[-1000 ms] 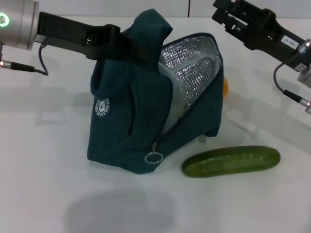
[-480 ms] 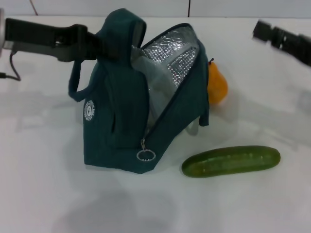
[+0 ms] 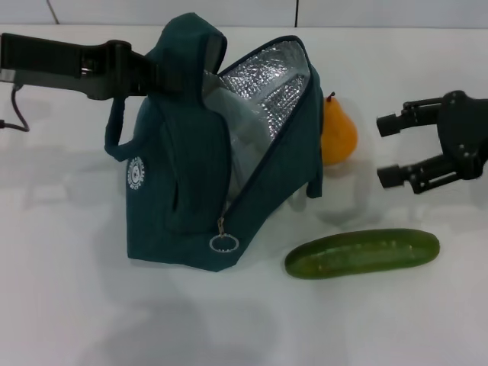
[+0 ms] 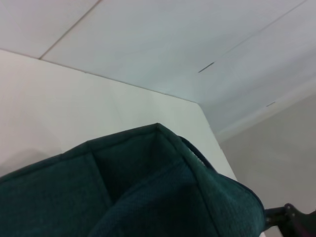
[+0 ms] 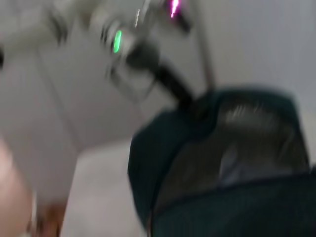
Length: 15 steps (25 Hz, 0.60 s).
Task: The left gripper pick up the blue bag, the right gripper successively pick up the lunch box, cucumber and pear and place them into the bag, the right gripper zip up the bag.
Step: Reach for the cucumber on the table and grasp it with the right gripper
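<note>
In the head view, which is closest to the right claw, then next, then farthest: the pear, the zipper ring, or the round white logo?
From the right gripper:
1. Pear, just beside it, behind the blue bag.
2. Zipper ring, low on the bag's front.
3. Round white logo, on the bag's far left side.

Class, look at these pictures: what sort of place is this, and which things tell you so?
Probably a robot test bench, not a kitchen: a bare white table, plain pale wall panels behind, and only staged props, the blue bag, cucumber and pear.
</note>
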Available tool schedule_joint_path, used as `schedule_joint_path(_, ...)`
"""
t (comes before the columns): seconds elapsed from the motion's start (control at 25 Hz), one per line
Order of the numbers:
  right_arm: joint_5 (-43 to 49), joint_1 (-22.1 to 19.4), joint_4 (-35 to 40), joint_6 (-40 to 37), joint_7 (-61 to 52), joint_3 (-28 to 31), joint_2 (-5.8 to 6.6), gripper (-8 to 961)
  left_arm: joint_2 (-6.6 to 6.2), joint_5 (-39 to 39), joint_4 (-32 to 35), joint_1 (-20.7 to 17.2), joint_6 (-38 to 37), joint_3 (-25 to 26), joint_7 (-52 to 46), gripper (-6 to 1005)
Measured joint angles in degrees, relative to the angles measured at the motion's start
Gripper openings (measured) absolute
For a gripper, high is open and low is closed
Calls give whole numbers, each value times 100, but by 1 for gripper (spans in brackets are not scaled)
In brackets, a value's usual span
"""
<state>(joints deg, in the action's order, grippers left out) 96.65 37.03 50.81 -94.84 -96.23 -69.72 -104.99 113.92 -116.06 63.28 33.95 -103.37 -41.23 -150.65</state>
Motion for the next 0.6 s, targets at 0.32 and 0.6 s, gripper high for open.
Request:
schedule_joint_path(0.32, 2190, 844, 900, -794, -330, 36, -207, 878, 13, 11, 0, 34, -4, -19, 9, 49)
schedule_joint_path(0.6, 3160, 1165, 1134, -839, -285, -280, -616, 875, 38, 11, 2, 48, 7, -16, -8, 50)
